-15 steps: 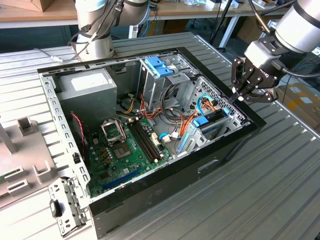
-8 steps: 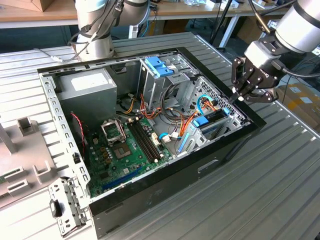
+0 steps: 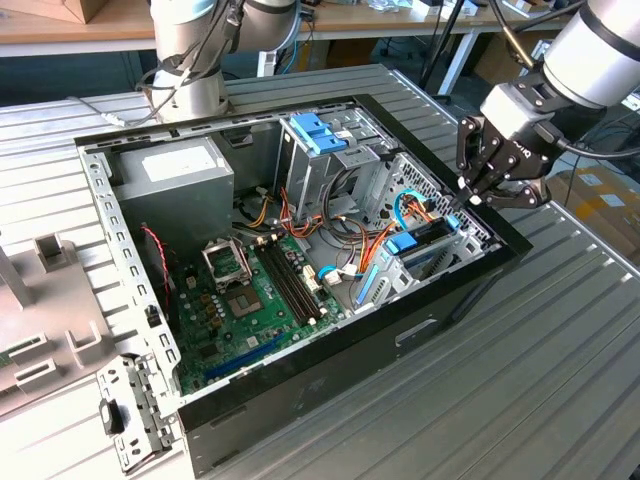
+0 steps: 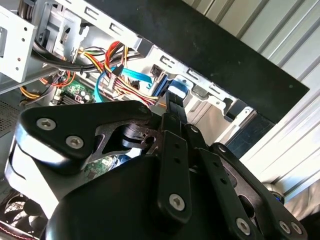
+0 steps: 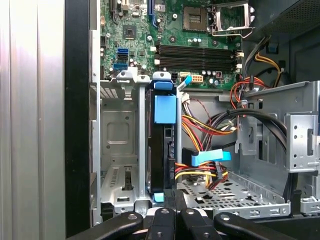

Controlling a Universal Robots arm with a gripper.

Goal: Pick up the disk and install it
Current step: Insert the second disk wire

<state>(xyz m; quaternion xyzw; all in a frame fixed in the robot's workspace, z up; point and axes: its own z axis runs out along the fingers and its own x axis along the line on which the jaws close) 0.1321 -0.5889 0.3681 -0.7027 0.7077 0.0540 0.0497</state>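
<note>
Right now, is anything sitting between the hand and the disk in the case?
Nothing visible does. In the first wrist view the hand sits right at the near end of the disk, which stands on edge in its bay slot; the orange and yellow cables run beside it.

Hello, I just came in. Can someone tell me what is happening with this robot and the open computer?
A robot arm is working over an open computer case lying on a metal table. Its tool is down at the drive bay near the case's front edge. There the disk, with its blue carrier rails, stands on edge in the bay slot beside the motherboard, and the tool is at its end.
</note>
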